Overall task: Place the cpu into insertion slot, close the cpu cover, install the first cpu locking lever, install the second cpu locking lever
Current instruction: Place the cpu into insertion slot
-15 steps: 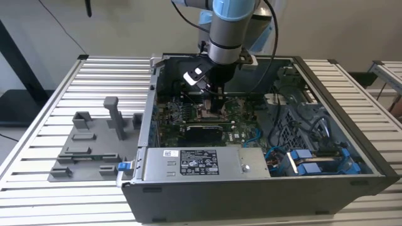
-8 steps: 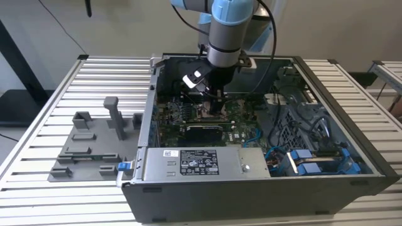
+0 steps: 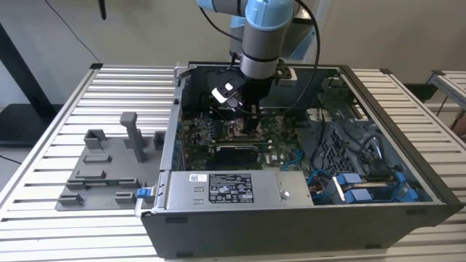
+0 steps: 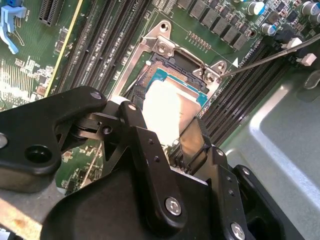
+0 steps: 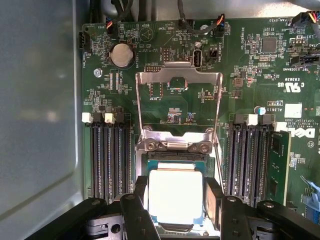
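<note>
The open computer case (image 3: pixel 291 229) lies on the table, and the arm reaches down into it, over the green motherboard (image 5: pixel 250 75). In both wrist views the gripper (image 5: pixel 176 202) (image 4: pixel 162 125) is at the socket (image 5: pixel 175 161), between the rows of memory slots (image 5: pixel 112 160). Its fingers (image 5: pixel 212 197) press on two opposite edges of the cpu (image 5: pixel 175 190) (image 4: pixel 167 102), pinching it. The cpu cover (image 5: pixel 160 76) is swung open; its frame extends away from the socket, with the long sides parallel to the memory slots. The cpu is flat over the socket, metal top up, edges parallel to the socket. It is almost square, so no long axis is clear. I cannot tell if it is fully seated.
</note>
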Controlling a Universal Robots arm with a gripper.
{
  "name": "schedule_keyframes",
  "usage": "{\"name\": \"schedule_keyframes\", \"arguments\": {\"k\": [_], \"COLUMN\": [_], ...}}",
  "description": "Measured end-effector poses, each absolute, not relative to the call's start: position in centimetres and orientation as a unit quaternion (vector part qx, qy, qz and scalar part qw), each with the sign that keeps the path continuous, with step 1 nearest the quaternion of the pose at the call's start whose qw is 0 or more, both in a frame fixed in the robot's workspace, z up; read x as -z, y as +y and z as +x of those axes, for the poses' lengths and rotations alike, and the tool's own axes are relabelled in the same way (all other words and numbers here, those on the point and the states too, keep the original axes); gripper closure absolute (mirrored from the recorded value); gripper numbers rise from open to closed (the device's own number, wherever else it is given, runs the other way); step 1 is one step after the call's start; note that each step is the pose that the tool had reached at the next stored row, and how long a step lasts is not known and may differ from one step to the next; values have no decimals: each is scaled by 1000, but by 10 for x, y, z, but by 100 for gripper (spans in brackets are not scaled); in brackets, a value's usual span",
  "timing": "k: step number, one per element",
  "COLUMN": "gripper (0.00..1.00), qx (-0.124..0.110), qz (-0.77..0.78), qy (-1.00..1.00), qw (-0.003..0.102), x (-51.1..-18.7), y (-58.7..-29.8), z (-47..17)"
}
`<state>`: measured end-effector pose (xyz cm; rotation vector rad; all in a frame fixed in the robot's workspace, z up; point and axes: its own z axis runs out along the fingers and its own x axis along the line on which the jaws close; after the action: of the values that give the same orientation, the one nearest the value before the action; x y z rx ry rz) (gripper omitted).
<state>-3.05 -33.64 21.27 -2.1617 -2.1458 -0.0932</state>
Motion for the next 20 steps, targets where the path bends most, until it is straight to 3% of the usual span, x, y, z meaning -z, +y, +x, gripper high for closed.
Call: {"name": "schedule_keyframes", "arguments": {"k": [20], "gripper": [45], "qx": [30], "qz": [-709], "qy": [-703], "qw": [46], "x": [-204], "y": [-336], "z": [-31]}}
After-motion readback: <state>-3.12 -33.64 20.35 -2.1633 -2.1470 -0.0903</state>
